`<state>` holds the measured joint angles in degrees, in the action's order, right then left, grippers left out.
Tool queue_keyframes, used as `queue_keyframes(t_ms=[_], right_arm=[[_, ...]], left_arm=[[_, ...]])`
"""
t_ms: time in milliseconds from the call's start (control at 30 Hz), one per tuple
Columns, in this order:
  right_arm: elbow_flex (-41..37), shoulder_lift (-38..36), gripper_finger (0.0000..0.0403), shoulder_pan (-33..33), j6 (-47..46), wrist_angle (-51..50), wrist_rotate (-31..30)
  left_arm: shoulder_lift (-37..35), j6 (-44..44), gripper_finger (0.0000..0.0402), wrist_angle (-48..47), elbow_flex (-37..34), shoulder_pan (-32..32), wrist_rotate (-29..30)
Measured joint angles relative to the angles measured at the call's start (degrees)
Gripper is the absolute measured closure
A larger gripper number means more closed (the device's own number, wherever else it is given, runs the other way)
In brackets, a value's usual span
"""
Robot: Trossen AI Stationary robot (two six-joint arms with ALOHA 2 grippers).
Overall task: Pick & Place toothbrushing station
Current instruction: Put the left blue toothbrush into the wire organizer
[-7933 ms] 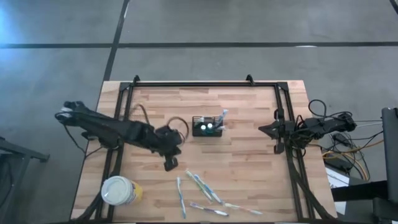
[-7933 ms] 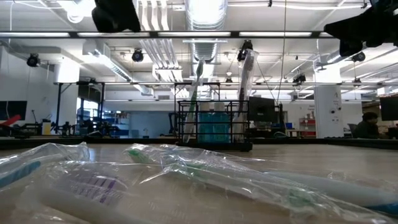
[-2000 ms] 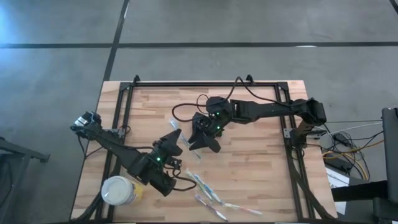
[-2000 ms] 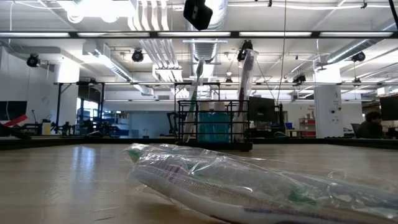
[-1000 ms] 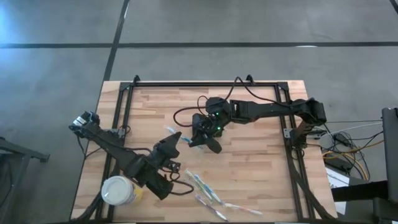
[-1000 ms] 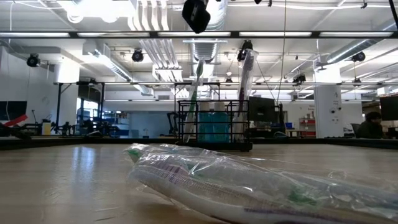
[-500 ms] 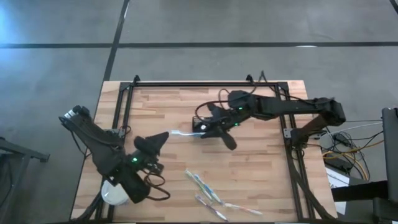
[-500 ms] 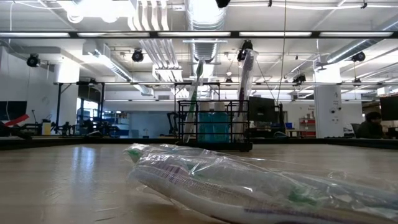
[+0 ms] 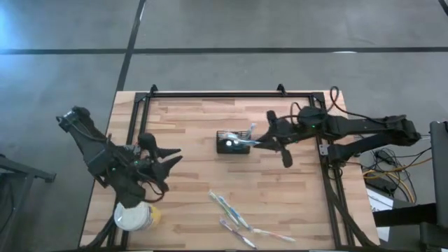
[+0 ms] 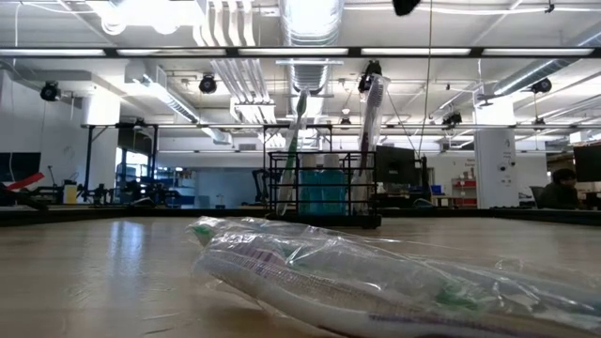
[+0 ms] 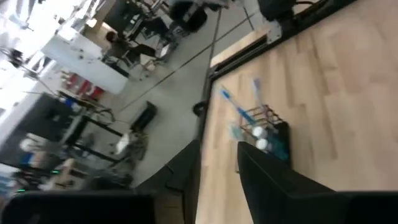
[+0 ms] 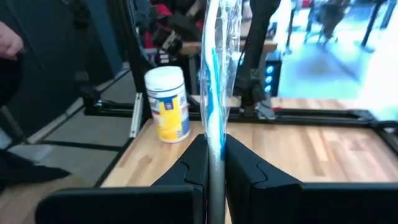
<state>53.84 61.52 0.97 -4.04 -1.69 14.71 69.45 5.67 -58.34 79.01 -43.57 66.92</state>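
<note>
The toothbrushing station (image 9: 229,143), a small black slatted holder with toothbrushes upright in it, stands at the table's middle; it also shows in the low view (image 10: 324,188) and the left wrist view (image 11: 266,134). My right gripper (image 9: 264,143) hovers just right of it, shut on a plastic-wrapped toothbrush (image 9: 246,144) that reaches out over the holder's right end. My left gripper (image 9: 170,157) hangs open over the table's left part, well clear of the holder, its fingers (image 11: 273,183) bare. My right gripper pinches the wrapped toothbrush between its two fingers near one end (image 12: 215,144), plastic wrap and all. The fingers come level from the table's right side. The brush sticks straight out beyond them toward the left, lifted clear of the table.
A yellow cup with a white lid (image 9: 133,215) stands at the near left corner, also seen in the right wrist view (image 12: 166,102). Several wrapped toothbrushes (image 9: 234,215) lie on the near middle of the table (image 10: 357,277). Black frame rails (image 9: 210,94) edge the table.
The wrapped toothbrush has passed from my left gripper to my right. My left gripper has let go, rolled and drawn back toward the table's left edge. My right gripper has pulled back toward the right edge with the brush, from over the holder to its right end.
</note>
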Motion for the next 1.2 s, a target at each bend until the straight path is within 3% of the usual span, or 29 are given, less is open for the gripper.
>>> queue_keyframes(t_ms=[133, 267, 367, 567, 767, 1000, 1200], right_arm=[[-8.0, -6.0, 0.0383, 0.0, 1.4, 3.8, -2.5], [-11.6, -9.5, 0.0382, 0.1, 3.5, 4.0, -3.5], [-12.7, -11.1, 0.0382, 0.1, 6.4, 4.0, -5.1], [-17.1, -14.4, 0.0381, 0.2, 13.4, 7.1, -10.7], [-22.7, -16.9, 0.0380, 0.5, 13.9, 16.7, -12.2], [-28.6, -19.1, 0.0379, 0.4, 13.8, 20.0, -12.2], [-34.6, -20.4, 0.0379, 0.4, 13.7, 30.6, -12.1]], left_arm=[[-10.5, -6.2, 0.0304, 19.6, -16.3, 1.1, -8.1], [-22.3, -18.9, 0.0341, 51.8, -33.2, 5.4, -23.4], [-29.6, -21.0, 0.0380, 66.0, -43.1, 10.7, -32.2], [-39.7, -16.4, 0.0393, 73.5, -57.7, 20.5, -38.1], [-46.3, -12.8, 0.0397, 74.2, -63.3, 27.0, -44.0], [-48.2, -10.0, 0.0398, 74.0, -67.3, 28.6, -54.2], [-48.4, -8.4, 0.0398, 76.1, -71.3, 28.7, -55.1]])
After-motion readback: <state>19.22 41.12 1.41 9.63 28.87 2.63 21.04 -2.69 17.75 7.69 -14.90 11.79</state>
